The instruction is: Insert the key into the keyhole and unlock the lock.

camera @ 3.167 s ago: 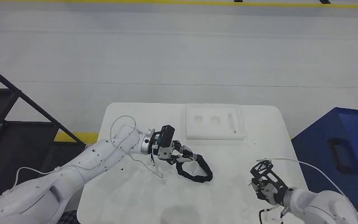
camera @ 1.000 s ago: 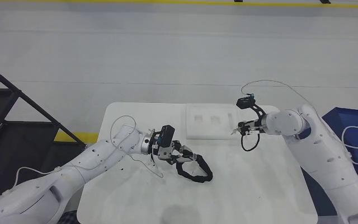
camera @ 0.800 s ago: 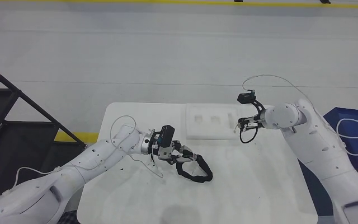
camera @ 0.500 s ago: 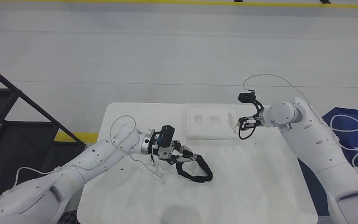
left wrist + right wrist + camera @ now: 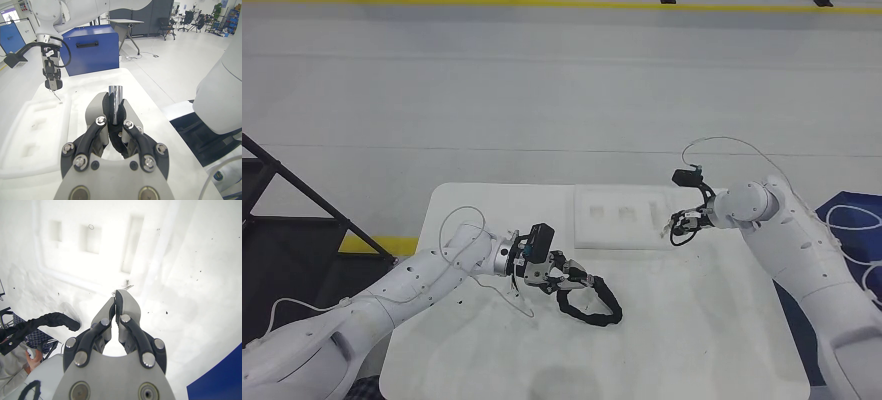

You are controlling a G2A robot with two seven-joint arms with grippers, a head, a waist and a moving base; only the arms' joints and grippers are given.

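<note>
Right pincer (image 5: 115,297) swung from the table's (image 5: 672,320) near edge to the foam tray (image 5: 622,235), now clenched on the key (image 5: 128,287), blade poking past its tips. Left pincer (image 5: 113,111) unmoved, gripping the lock (image 5: 115,94) cylinder. Pickup looks done; regripping the key against the tray next.

The table (image 5: 702,330) is viewed from high above, looking down at a slant. The left wrist view is taken close behind the left gripper (image 5: 113,102), facing level across the table toward the right gripper (image 5: 53,86). The right wrist view is aimed steeply down, close over the foam tray (image 5: 111,237) — a part shared by all three views.
</note>
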